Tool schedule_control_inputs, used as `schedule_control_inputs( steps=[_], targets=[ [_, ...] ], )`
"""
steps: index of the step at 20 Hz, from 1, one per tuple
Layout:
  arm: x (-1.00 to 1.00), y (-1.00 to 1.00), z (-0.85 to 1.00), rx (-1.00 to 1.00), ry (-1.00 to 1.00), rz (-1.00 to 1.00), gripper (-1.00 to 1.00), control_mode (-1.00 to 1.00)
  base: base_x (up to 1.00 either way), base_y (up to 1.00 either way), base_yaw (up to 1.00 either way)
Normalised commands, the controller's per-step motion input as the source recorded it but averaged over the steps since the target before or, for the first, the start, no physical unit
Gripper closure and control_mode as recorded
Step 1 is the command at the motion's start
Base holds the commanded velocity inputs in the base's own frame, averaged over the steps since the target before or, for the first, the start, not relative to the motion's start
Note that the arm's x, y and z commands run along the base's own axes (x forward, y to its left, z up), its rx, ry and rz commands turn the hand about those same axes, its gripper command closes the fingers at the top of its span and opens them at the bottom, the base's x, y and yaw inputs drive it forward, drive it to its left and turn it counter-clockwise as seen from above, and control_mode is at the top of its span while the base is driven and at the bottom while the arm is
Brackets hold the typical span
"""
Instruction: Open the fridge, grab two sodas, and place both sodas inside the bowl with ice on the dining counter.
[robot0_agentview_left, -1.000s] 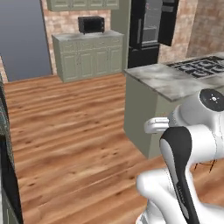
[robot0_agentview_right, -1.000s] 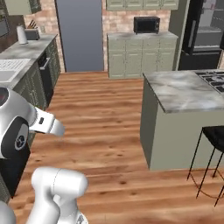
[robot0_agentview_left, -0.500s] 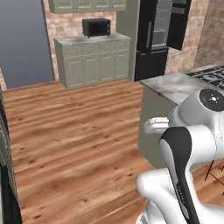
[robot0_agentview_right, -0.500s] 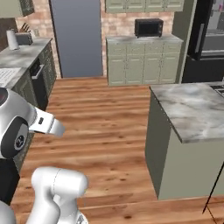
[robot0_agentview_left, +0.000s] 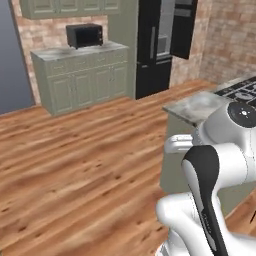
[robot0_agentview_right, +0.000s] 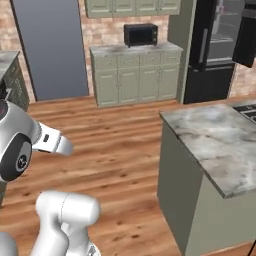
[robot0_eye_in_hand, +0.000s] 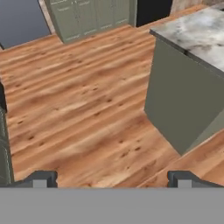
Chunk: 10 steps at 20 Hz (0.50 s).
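- The fridge (robot0_agentview_right: 216, 47) stands far off at the back of the kitchen, tall and black, next to the green cupboards (robot0_agentview_right: 136, 75) with the little microwave (robot0_agentview_right: 140, 34) on top.
- One fridge door looks as if it is standing out a bit on the right, but from here I cannot be sure it is open.
- I cannot see any soda cans or the ice bowl from where I stand.
- The gripper (robot0_eye_in_hand: 111, 178) is wide open and has nothing in it. Its two dark tips point down at the wooden floor (robot0_eye_in_hand: 83, 100).
- A marble counter (robot0_agentview_right: 220, 140) on a green base sits close by on the robot's right side, between it and the fridge.
- This counter has a stovetop (robot0_agentview_left: 239, 89) at its far end, but with bar stools along it, I think it is the dining counter.
- What could go wrong: if the robot drives straight for the fridge, its side or arm may bump the near corner of that counter.
- It could also mix up the black microwave with the fridge, since both are dark.
- If it stops too far from the fridge, the arm may not reach the long grey handle (robot0_agentview_right: 203, 46).
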Motion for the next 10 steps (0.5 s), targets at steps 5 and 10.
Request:
schedule_control_inputs(
  steps=[5, 10],
  targets=[
    [0.00, 0.00, 0.00, 0.00, 0.00, 0.00, -1.00, 1.00, 0.95, 0.69, -0.36],
    [0.00, 0.00, 0.00, 0.00, 0.00, 0.00, -1.00, 1.00, 0.95, 0.73, -0.35]
  ],
)
